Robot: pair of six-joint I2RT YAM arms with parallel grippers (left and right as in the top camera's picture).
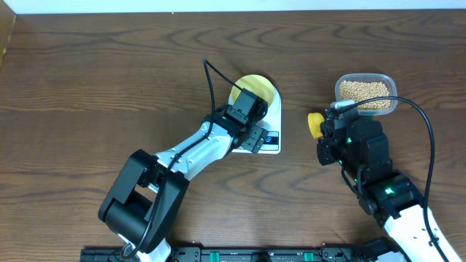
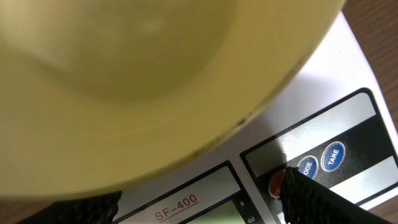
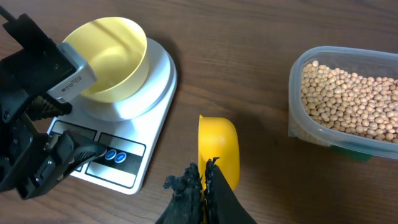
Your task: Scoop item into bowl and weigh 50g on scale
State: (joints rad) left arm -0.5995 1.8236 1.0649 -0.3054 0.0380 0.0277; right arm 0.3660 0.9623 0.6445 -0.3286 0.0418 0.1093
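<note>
Tub w/ beans; bowl on scale; scoop btwn scale & tub.

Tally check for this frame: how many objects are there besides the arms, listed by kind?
bowl: 1
scale: 1
scoop: 1
tub of beans: 1
Total: 4

Soft, even light with faint shadows; the bowl looms blurred across the left wrist view.
</note>
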